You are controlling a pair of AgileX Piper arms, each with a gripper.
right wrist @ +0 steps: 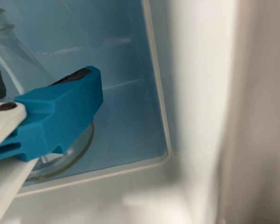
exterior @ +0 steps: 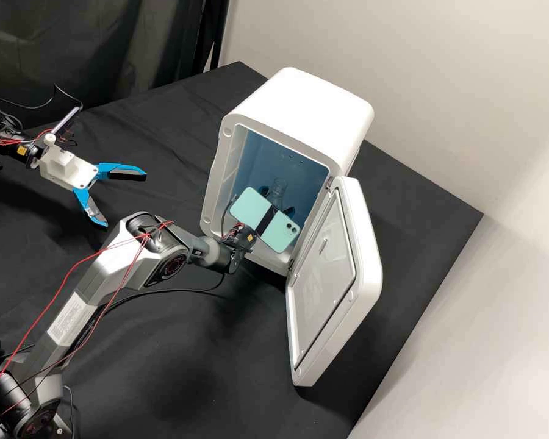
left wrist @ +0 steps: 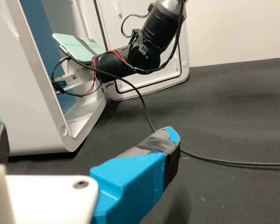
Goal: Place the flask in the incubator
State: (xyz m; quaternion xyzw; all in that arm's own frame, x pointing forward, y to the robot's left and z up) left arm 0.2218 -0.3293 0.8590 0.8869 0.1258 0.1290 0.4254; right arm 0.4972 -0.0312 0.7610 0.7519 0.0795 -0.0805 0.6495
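1. Door (exterior: 329, 280) of the white incubator (exterior: 299, 110) wide open, nearest of all.
2. Right gripper (right wrist: 42, 81) inside the blue chamber, right against the flask (exterior: 279, 189). Cannot tell whether clamped on the glass or slack.
3. Left gripper (exterior: 121, 196) off to the side over the bench (exterior: 165, 366), well apart from the incubator, jaws spread, holding nothing.
4. Flask deepest in, upright on the chamber floor, long axis vertical, far nearer the right arm. Probably only backing straight out through the opening remaining.
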